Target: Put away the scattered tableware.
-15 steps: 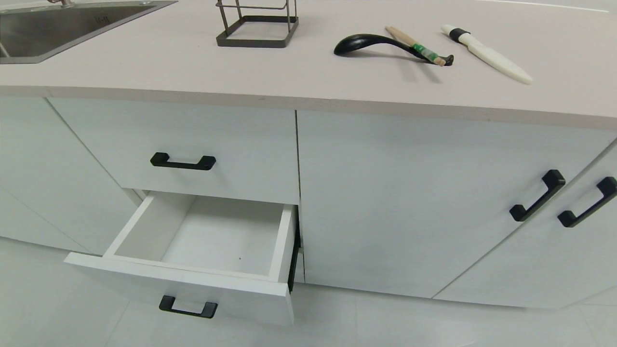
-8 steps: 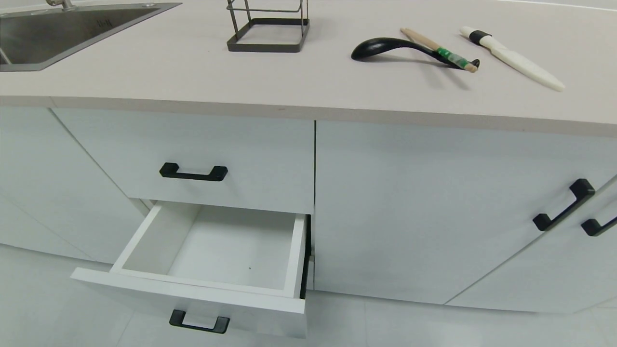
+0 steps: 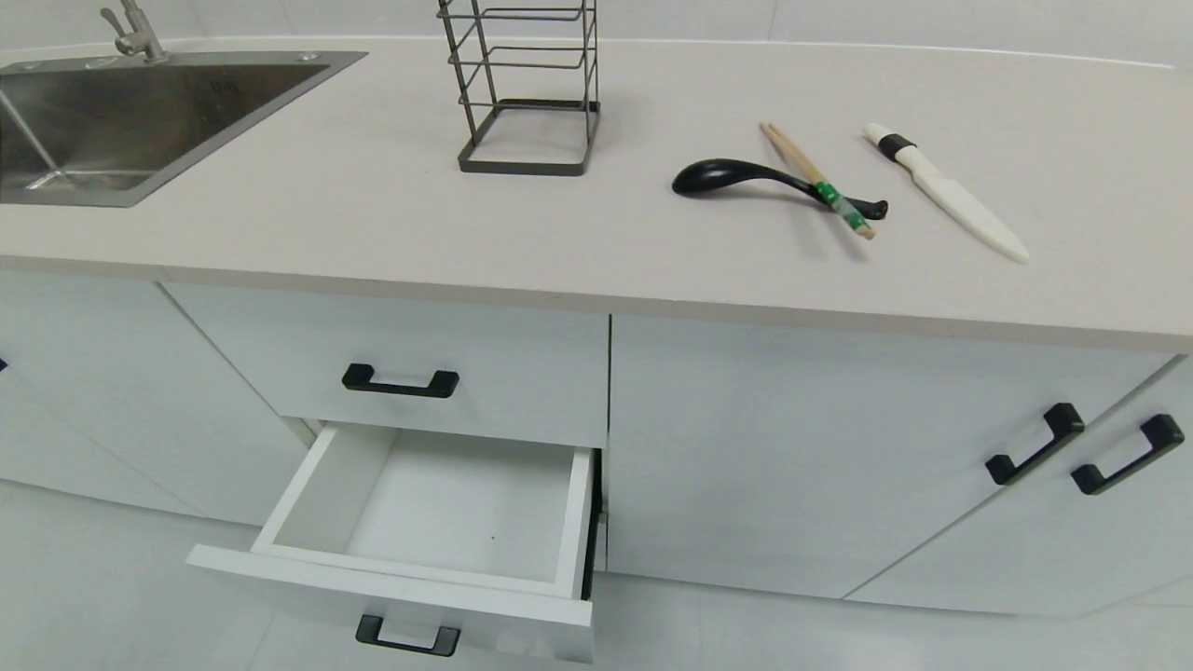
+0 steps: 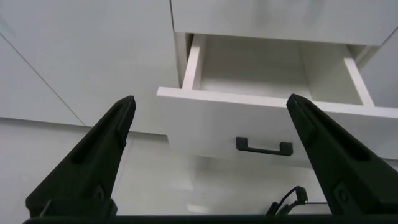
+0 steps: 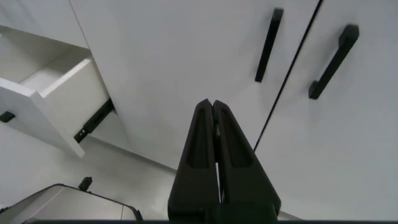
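On the counter (image 3: 391, 233) lie a black ladle (image 3: 736, 176), a pair of wooden chopsticks with a green band (image 3: 816, 181) resting across its handle, and a white knife with a black band (image 3: 946, 192) further right. The lower drawer (image 3: 424, 550) stands pulled out with nothing in it, and its inside and front handle also appear in the left wrist view (image 4: 273, 99). My left gripper (image 4: 211, 115) is open, hanging low in front of that drawer. My right gripper (image 5: 214, 121) is shut on nothing, low before the cabinet doors (image 5: 186, 62).
A dark wire rack (image 3: 527, 89) stands on the counter left of the tableware. A steel sink (image 3: 121, 116) with a tap is at the far left. Closed upper drawer (image 3: 401, 380) and two black door handles (image 3: 1072, 445) face the pale floor.
The whole head view has shifted: the camera has risen and tilted, so more of the counter, rack and sink shows. Nothing on the counter has moved.
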{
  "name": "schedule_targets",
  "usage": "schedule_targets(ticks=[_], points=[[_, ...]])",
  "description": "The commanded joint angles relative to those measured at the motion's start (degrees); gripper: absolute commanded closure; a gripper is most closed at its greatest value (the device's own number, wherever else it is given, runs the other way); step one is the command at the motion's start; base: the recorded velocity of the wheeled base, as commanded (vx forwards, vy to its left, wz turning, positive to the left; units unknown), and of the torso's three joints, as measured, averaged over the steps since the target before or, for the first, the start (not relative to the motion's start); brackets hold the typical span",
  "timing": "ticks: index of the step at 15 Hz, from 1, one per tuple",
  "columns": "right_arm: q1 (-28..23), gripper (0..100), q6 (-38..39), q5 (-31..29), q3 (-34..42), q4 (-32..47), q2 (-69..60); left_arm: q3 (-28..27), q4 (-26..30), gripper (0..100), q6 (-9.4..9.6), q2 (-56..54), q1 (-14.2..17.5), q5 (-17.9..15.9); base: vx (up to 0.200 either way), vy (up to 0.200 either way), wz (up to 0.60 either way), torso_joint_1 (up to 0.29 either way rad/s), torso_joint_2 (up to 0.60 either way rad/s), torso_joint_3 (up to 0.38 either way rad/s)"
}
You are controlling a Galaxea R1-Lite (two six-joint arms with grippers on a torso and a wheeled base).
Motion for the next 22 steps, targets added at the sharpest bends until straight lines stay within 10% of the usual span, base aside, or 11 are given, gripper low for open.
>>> schedule_targets(ticks=[1,22], points=[[0.0,100,0.1,0.1,0.0,0.0,0.0,0.0,0.0,0,0.00,0.1,0.0,-0.1,0.000,0.000,0.00,0.168,-0.48,-0.286],[0.0,100,-8.1,0.2,0.0,-0.1,0.0,0.0,0.0,0,0.00,0.1,0.0,-0.1,0.000,0.000,0.00,0.214,-0.49,-0.276]])
